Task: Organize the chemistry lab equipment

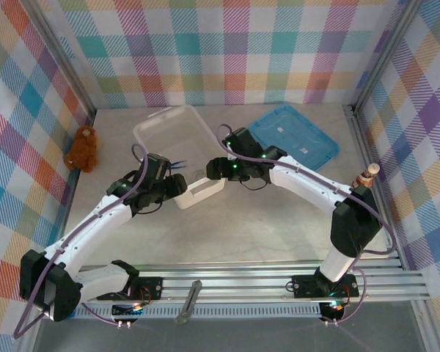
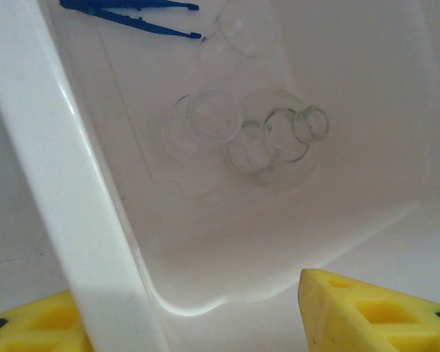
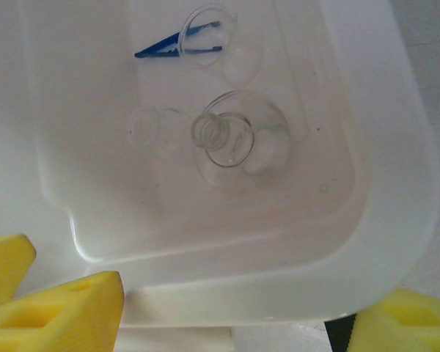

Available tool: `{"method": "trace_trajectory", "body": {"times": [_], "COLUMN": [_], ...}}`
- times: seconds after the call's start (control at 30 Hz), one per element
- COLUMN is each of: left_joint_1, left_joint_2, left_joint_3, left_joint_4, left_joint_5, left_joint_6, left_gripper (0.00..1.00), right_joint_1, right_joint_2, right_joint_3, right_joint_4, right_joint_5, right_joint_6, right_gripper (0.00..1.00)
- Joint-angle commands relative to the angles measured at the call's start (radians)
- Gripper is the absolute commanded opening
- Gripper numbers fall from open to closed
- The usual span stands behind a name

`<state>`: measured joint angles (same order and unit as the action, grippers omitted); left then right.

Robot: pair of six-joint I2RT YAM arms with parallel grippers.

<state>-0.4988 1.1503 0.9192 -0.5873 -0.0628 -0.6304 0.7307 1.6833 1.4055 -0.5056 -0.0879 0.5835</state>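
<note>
**A:** Seen from above, where is the glassware?

**B:** In the white bin (image 1: 169, 128) at mid-table. The blue tweezers (image 1: 177, 163) show inside it. The left gripper (image 1: 177, 183) and the right gripper (image 1: 214, 169) are on either side of its near end.

**A:** And the left wrist camera?

**B:** The jaws are partly spread and straddle the bin's wall, one outside and one inside. The round flask (image 2: 282, 136) sits just beside the beakers (image 2: 205, 117) on the bin floor. The tweezers are a little beyond the glassware.

**A:** The right wrist camera?

**B:** The jaws stand wide over the bin's rim and grip nothing. The flask is in the middle of the bin and the tweezers lie beyond it.
</note>
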Motion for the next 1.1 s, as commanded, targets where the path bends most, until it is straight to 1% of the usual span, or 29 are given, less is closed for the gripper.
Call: {"method": "trace_trajectory", "body": {"times": [0.0, 0.27, 0.4, 0.57, 0.7, 1.07], "left_joint_1": [-0.069, -0.145, -0.18, -0.206, -0.225, -0.271], "left_joint_2": [0.032, 0.031, 0.024, 0.038, 0.043, 0.105], "left_joint_3": [0.002, 0.0, -0.012, -0.025, -0.022, -0.002], "left_joint_4": [-0.02, 0.021, 0.043, 0.079, 0.102, 0.16], "left_joint_5": [0.041, 0.011, 0.004, 0.008, 0.004, 0.006], "left_joint_6": [-0.015, -0.086, -0.114, -0.139, -0.155, -0.175], "left_gripper": [0.58, 0.59, 0.62, 0.62, 0.62, 0.62], "right_joint_1": [-0.025, -0.052, -0.08, -0.109, -0.112, -0.135], "right_joint_2": [0.032, 0.086, 0.108, 0.139, 0.179, 0.258], "right_joint_3": [0.067, 0.147, 0.18, 0.219, 0.276, 0.408], "right_joint_4": [0.074, 0.064, 0.057, 0.055, 0.035, -0.023], "right_joint_5": [-0.049, -0.077, -0.098, -0.133, -0.157, -0.169], "right_joint_6": [-0.026, -0.038, -0.044, -0.045, -0.054, -0.079], "right_gripper": [0.72, 0.72, 0.72, 0.72, 0.72, 0.72]}}
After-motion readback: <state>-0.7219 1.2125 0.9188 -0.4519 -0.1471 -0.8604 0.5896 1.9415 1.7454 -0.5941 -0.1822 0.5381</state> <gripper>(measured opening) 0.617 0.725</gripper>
